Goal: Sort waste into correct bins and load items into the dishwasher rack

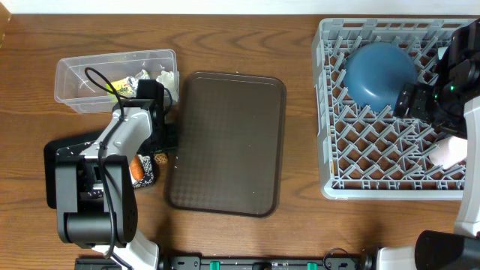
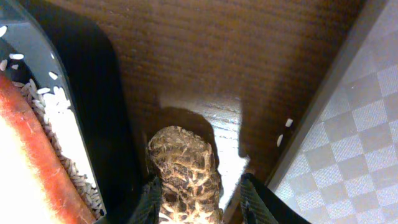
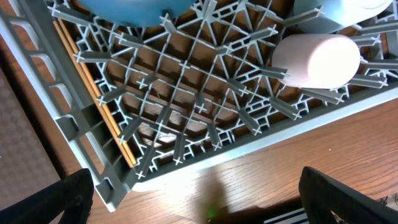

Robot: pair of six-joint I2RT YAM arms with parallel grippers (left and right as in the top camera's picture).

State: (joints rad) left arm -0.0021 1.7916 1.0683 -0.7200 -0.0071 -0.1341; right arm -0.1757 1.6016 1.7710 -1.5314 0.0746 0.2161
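Note:
A brown lumpy nut-like piece (image 2: pixel 183 168) sits between the fingers of my left gripper (image 2: pixel 202 205). The left finger is against it and a gap shows at the right finger, so the jaws stand open. This is over bare wood between the black tray bin (image 2: pixel 93 93) and the brown tray (image 2: pixel 354 124). The orange stick (image 2: pixel 37 155) and loose rice (image 2: pixel 62 124) lie in the black tray. The clear tub (image 1: pixel 75 75) holds the foil wrapper (image 1: pixel 124 86) and the tissue (image 1: pixel 166 77). My right gripper (image 3: pixel 199 205) is wide open and empty above the rack (image 3: pixel 186 155).
The grey rack (image 1: pixel 326 112) holds the dark blue bowl (image 1: pixel 379 73), the white cup (image 3: pixel 317 59) on its side, a light-blue bowl (image 3: pixel 336 9) and chopsticks (image 3: pixel 93 87) along one wall. The brown tray (image 1: pixel 225 142) lies mid-table. The left arm (image 1: pixel 120 142) covers part of the black tray.

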